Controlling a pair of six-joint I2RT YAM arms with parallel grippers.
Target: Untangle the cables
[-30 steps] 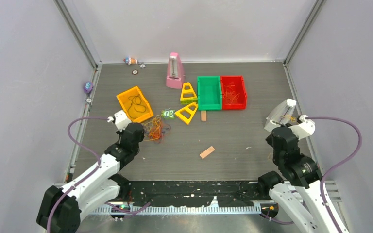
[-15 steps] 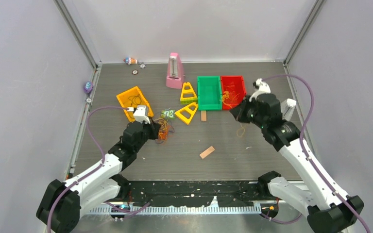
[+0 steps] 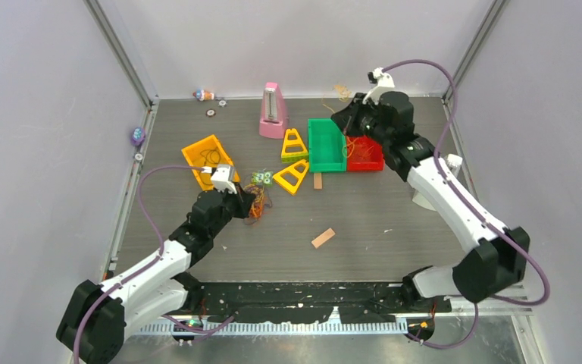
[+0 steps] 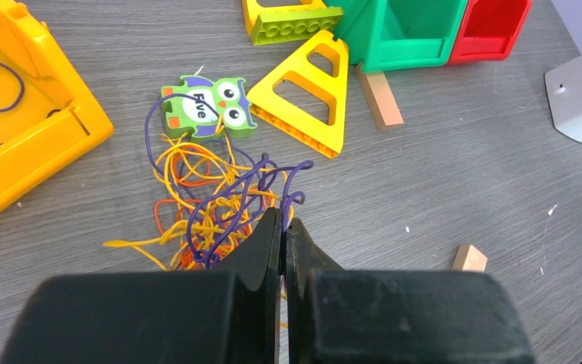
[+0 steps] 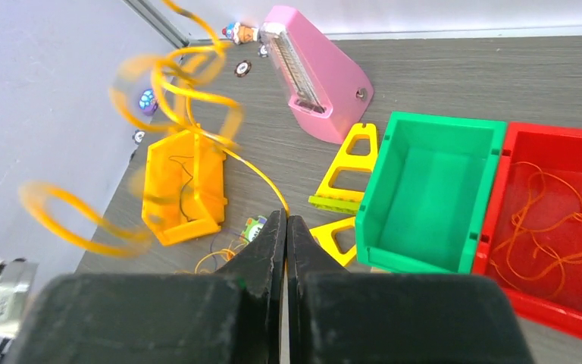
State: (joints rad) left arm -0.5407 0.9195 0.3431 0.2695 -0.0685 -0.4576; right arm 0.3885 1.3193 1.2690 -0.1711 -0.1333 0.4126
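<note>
Grey table, sorting half done — orange cords in the red bin, purple cords in the yellow bin. A tangle lies unsorted, left gripper pinched on it — right gripper pinches one yellow cord aloft.

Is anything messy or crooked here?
Yes. A knot of yellow, orange and purple cables sprawls on the table beside the owl tile. The orange bin sits crooked, while the green bin and red bin line up neatly side by side.
</note>
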